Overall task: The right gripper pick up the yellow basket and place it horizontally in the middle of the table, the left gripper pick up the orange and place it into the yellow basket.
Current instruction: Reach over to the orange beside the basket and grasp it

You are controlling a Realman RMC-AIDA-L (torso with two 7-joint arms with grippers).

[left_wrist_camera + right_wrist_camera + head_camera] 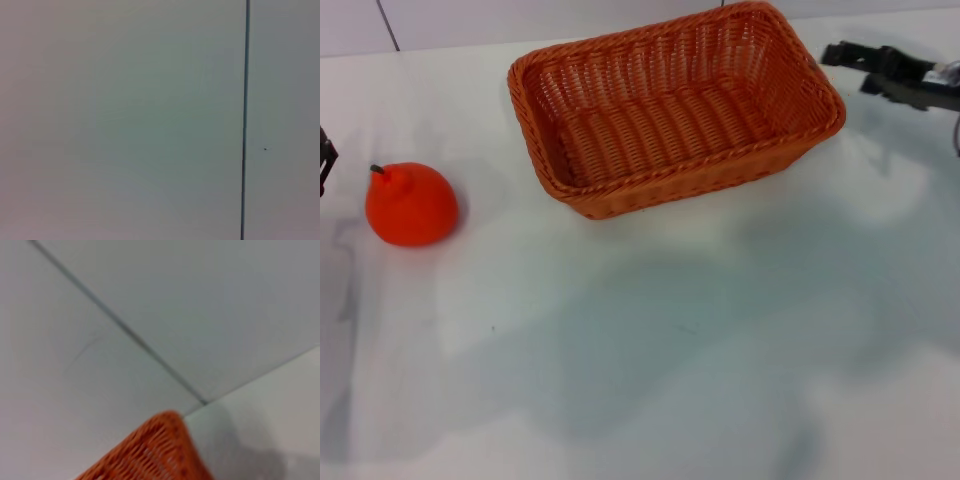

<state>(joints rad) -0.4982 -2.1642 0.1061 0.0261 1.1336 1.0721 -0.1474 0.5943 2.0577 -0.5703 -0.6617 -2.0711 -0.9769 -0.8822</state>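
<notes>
right gripper [840, 57] beside yellow basket [670, 105] — apart

**My count of what lies before me**

On the surface [650, 340] I count one yellow basket [670, 110], woven and rectangular, and one orange [410, 205] with a single dark stem. Of my own two grippers I see both: the right gripper [850, 60] near the basket's far corner, and a sliver of the left gripper [325, 155] at the edge beside the orange
</notes>
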